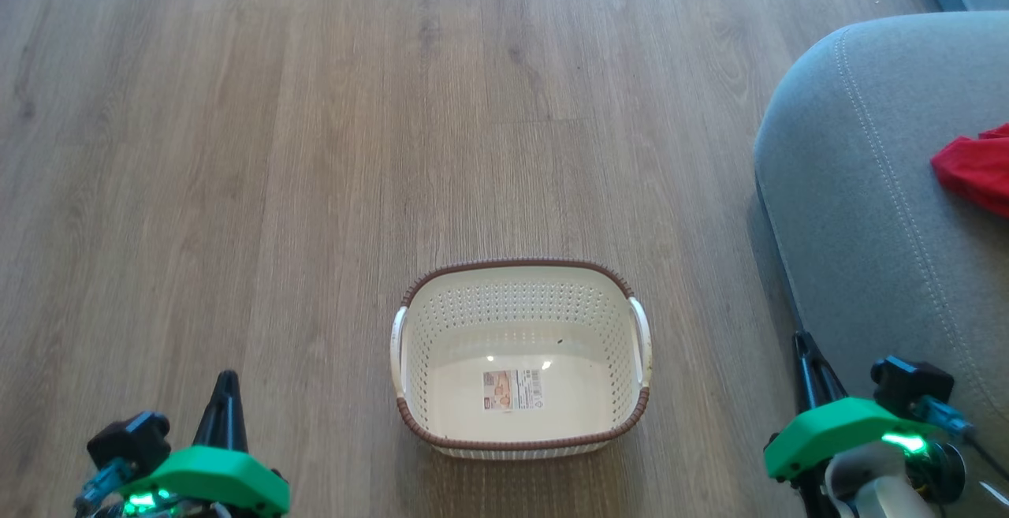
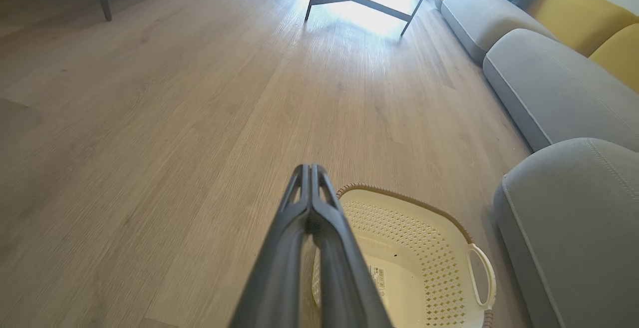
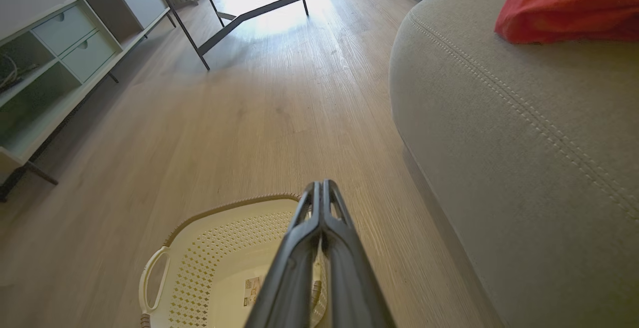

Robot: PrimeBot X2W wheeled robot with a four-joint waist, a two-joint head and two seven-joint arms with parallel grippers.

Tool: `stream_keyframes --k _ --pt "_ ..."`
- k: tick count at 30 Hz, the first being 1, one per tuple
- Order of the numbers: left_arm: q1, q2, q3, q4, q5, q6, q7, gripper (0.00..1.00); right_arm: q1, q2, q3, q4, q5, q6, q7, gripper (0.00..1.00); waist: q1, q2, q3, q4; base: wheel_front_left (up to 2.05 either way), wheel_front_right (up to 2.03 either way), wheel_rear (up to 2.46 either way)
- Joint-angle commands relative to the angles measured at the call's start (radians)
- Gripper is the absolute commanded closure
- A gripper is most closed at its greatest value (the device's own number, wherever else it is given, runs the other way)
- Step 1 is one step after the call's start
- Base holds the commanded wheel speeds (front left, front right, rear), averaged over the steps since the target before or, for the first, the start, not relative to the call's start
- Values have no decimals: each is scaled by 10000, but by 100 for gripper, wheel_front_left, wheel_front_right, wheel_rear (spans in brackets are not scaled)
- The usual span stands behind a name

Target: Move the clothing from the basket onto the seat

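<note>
Wood-grain plank flooring (image 1: 236,147), matte and pale brown, carries the basket (image 1: 516,263) — rectangular with rounded corners, cream perforated plastic walls, a brown woven-look rim and two white loop handles. Its smooth bottom lies bare around a printed label (image 1: 512,389). To its right, near but apart, stands the seat (image 1: 851,226): grey woven upholstery, rounded corner, lines of lighter stitching. The clothing (image 1: 973,167) — soft bright red fabric (crumpled, cut off at the picture's edge) — lies on the seat top. Left gripper (image 1: 227,380) and right gripper (image 1: 804,340) flank the basket; both pairs of long dark jaws are pressed fully together, gripping nothing.
</note>
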Motion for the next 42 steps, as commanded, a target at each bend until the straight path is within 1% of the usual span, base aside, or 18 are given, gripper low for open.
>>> stream_keyframes --k 1,42 --pt "-467 29 115 -354 -263 -78 69 100 -411 -39 -74 -364 289 12 73 100 0 0 -5 2 0 0 0" --pt "-866 42 347 -659 -4838 -243 1247 100 -507 -41 -591 -679 4845 34 1184 100 0 0 -165 56 0 0 0"
